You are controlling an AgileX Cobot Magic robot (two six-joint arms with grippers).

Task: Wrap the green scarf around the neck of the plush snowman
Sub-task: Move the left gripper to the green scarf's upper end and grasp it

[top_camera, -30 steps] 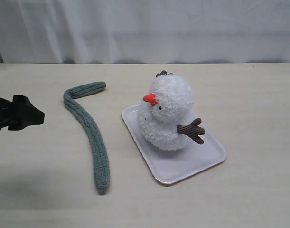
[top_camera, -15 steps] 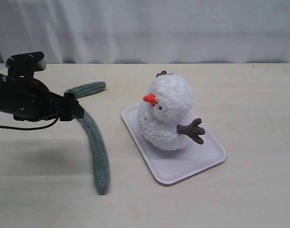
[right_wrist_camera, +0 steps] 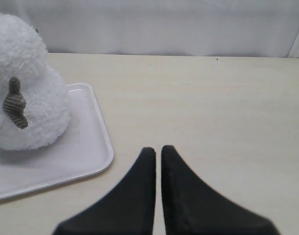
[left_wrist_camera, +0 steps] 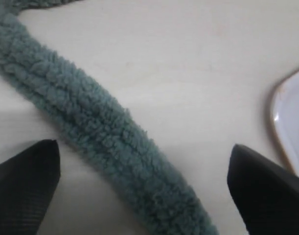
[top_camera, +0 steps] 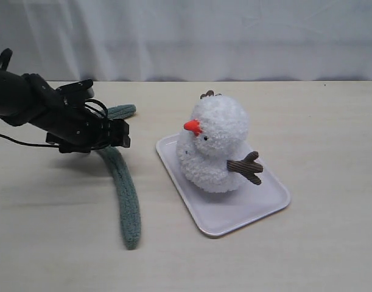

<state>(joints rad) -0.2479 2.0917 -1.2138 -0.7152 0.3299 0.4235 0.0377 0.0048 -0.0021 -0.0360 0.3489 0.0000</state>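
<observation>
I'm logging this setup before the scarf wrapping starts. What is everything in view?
green scarf: one, grey-green, lying curved on the table, left of the tray
plush snowman: one, white with an orange nose, upright on the tray
tray: one, white, on the table
table: one, pale beige, under everything
curtain: one, white, behind the table
left gripper: one, black, open, over the scarf
right gripper: one, black, shut, beside the tray
</observation>
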